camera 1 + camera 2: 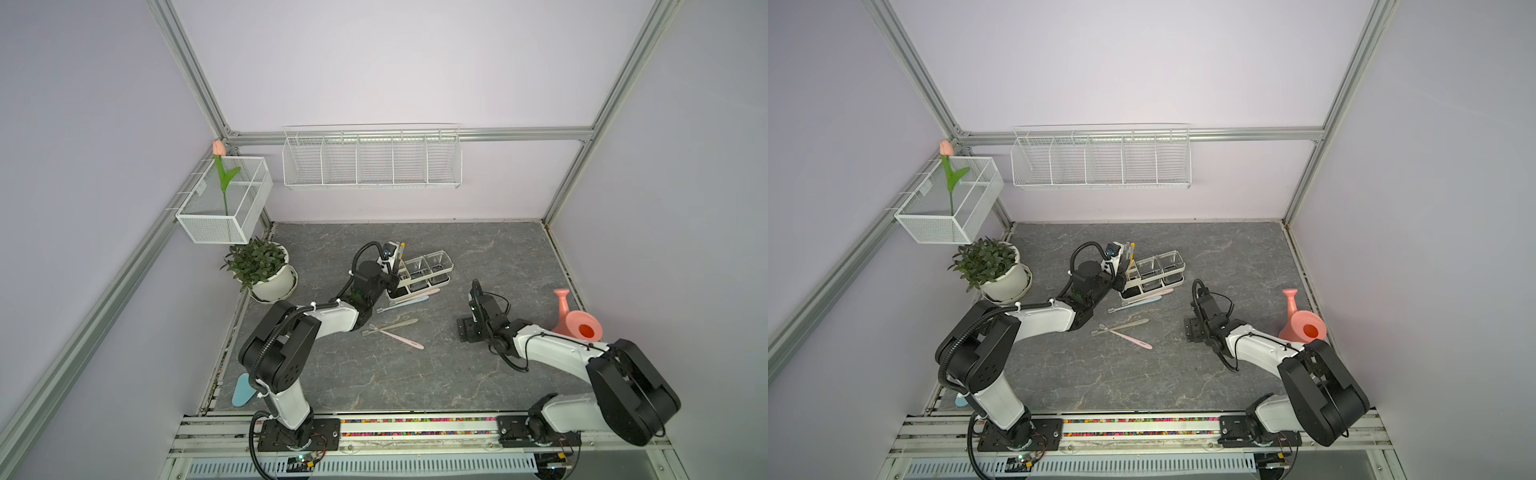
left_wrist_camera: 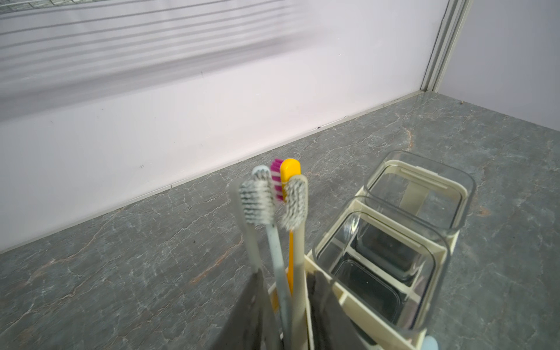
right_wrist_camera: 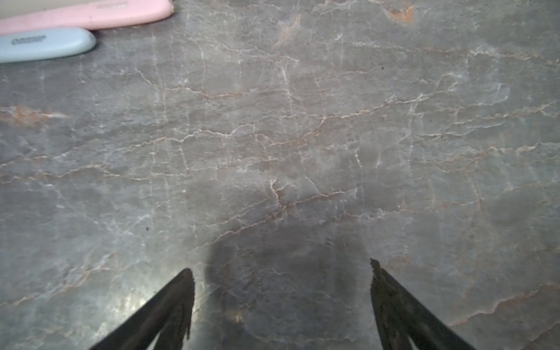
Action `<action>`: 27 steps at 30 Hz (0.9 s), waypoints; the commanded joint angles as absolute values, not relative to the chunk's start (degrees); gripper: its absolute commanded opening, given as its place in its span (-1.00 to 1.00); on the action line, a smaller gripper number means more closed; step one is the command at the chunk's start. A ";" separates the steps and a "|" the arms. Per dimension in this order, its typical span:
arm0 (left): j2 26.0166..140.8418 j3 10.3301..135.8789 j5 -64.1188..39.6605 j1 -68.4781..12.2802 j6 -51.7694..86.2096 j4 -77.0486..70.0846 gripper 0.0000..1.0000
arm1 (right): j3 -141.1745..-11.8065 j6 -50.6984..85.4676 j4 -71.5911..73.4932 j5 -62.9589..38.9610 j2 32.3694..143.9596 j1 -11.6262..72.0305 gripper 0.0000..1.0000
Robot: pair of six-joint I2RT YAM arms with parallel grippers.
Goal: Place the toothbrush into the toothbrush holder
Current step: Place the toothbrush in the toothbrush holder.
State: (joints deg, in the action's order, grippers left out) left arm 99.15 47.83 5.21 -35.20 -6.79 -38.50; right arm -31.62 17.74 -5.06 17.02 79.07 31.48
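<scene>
Left arm reaches toward 1 o'clock. Left pincer (image 2: pixel 287 274) sits at the 9 o'clock end of the toothbrush holder (image 1: pixel 424 284), jaws narrowly parted and straddling handles. Four toothbrushes (image 2: pixel 260 200) stand in that compartment, with two clear cups (image 2: pixel 378 272) at 3 o'clock. Four loose brushes (image 1: pixel 405 340) lie at the holder's 6 o'clock. Right arm is folded low; right pincer (image 3: pixel 281 266) is spread wide over the desk (image 3: pixel 303 136).

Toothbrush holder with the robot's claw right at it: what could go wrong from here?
1. The left gripper has its jaws on either side of the handles standing in the toothbrush holder. Pulling away crookedly could snag one, such as the beige toothbrush, or tip the holder.
2. The pink toothbrush and blue toothbrush lie close beside the holder on the table. Reaching for them might shove it.
</scene>
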 commanded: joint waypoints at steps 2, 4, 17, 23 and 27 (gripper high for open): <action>94.64 45.49 7.03 -36.10 -7.29 -38.97 -0.32 | -32.31 17.10 -5.45 16.45 79.16 31.07 0.84; 92.79 45.25 6.95 -36.45 -7.29 -37.52 -0.30 | -32.25 16.98 -5.46 16.35 79.11 31.09 0.84; 81.58 46.01 5.25 -36.75 -4.60 -26.93 -0.19 | -32.35 16.77 -5.46 16.18 79.16 31.10 0.84; 76.83 48.70 6.19 -36.74 -2.73 -11.39 -0.15 | -32.37 16.40 -5.47 15.59 79.12 31.11 0.83; 70.94 43.63 7.50 -36.74 -2.17 -9.19 -0.12 | -32.43 16.01 -5.19 14.92 79.37 31.04 0.83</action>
